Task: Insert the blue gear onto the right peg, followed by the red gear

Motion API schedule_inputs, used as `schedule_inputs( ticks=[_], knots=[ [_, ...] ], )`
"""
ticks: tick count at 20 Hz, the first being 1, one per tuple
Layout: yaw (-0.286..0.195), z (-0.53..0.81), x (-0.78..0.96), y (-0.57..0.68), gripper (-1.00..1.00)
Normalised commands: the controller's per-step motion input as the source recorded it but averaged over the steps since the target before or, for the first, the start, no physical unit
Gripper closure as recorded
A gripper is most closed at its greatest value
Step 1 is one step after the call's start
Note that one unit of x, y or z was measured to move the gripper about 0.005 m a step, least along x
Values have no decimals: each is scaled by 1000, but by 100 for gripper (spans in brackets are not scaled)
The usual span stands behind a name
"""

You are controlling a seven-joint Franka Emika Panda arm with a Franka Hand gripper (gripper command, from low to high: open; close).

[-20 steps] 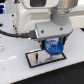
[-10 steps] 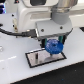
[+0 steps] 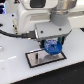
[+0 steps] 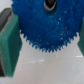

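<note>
My gripper (image 3: 52, 48) is shut on the blue gear (image 3: 52, 47), a bright blue toothed disc, and holds it just above the right part of the grey plate with a black border (image 3: 42, 60). One thin dark post (image 3: 36, 56) shows on the plate's left part. The right peg is hidden behind the gear and the fingers. In the wrist view the blue gear (image 4: 45, 25) fills the picture between the two green finger pads (image 4: 9, 42). The red gear is out of view.
The plate lies on a white table (image 3: 15, 70). A black cable (image 3: 10, 35) runs from the exterior view's left edge to the gripper's side. The robot's white body (image 3: 40, 15) fills the back.
The gripper with the blue gear has sunk slightly toward the plate; otherwise nothing has visibly moved.
</note>
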Motion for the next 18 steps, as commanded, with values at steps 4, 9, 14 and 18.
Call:
schedule_inputs(
  ticks=[4, 9, 14, 18],
  knots=[
    [0, 87, 139, -90, 100],
    [0, 171, 85, -67, 100],
    [0, 97, 73, -102, 100],
    [0, 214, 209, -95, 100]
  ],
)
